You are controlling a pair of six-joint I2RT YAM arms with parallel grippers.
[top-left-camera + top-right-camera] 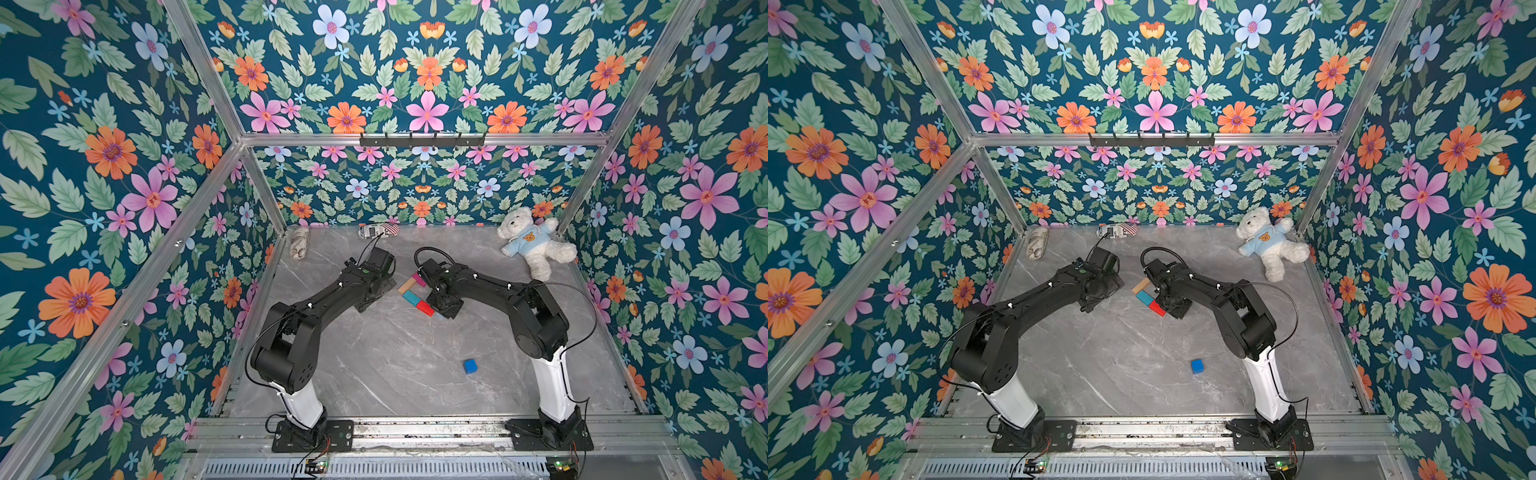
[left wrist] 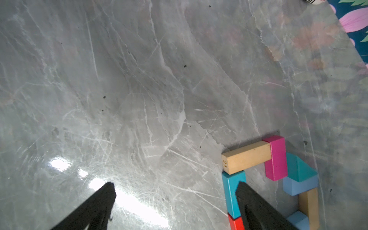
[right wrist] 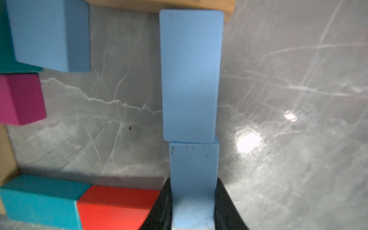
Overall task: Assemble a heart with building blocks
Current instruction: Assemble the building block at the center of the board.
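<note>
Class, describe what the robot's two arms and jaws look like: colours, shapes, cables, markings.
Both the left arm and right arm are boxy, matte black links on a white lower segment, bolted to black base plates. Thin black cables loop along each, and small white marks dot the links. The left wrist bears a green dot. The jaws are black, tapering to narrow tips.

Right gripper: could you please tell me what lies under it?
The right wrist view shows the right gripper clamping a light blue block, end to end with a second light blue block. In both top views the gripper itself largely hides them.
</note>
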